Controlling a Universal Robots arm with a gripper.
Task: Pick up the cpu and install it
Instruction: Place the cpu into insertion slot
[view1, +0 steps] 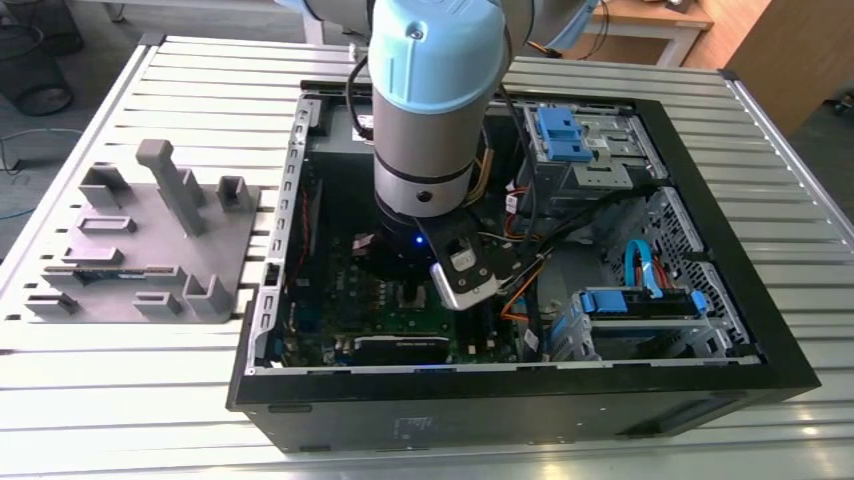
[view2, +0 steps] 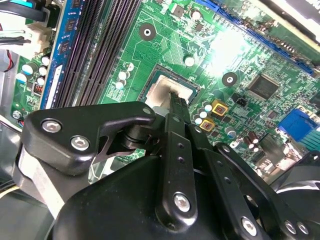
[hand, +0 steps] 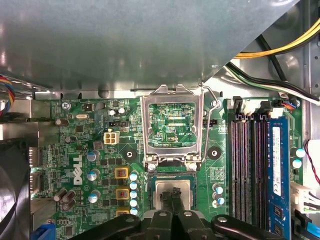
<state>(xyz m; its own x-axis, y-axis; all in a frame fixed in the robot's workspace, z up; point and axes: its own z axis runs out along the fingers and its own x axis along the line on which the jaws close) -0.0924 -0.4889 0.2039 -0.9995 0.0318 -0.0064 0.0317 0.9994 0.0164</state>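
Setting: a slatted metal table (view1: 120, 400) bearing an open computer case (view1: 534, 415), into which my arm (view1: 434, 100) reaches straight down. Item one, nearest: my gripper (hand: 171, 196), black, its fingers drawn close together with barely a gap. The tips are down over the middle of the chip's top, not around its edges. In the second wrist view the gripper (view2: 176, 102) ends on that same pale surface. Item two: the cpu (hand: 167, 185), silvery and square, lying flat within its socket (hand: 151, 192), the dark frame showing around it. I cannot tell whether it is fully seated. Item three: the metal load plate (hand: 146, 125), swung open just beyond the socket, green board visible through its window, a wire lever (hand: 212, 107) at one side. Item four: the green motherboard (hand: 75, 150), crowded with small capacitors and chips. Item five: long black memory slots (hand: 245, 165) running beside the socket, with a blue module (hand: 276, 170) at their outer side. Item six: yellow and black cables (hand: 290, 47) crossing the case wall past the board. Item seven: blue drive latches (view1: 561, 135) in the bays toward the exterior view's right. Item eight, farthest: a grey fixture block (view1: 134, 240) with upright posts, on the table at the exterior view's left, just beside the case.
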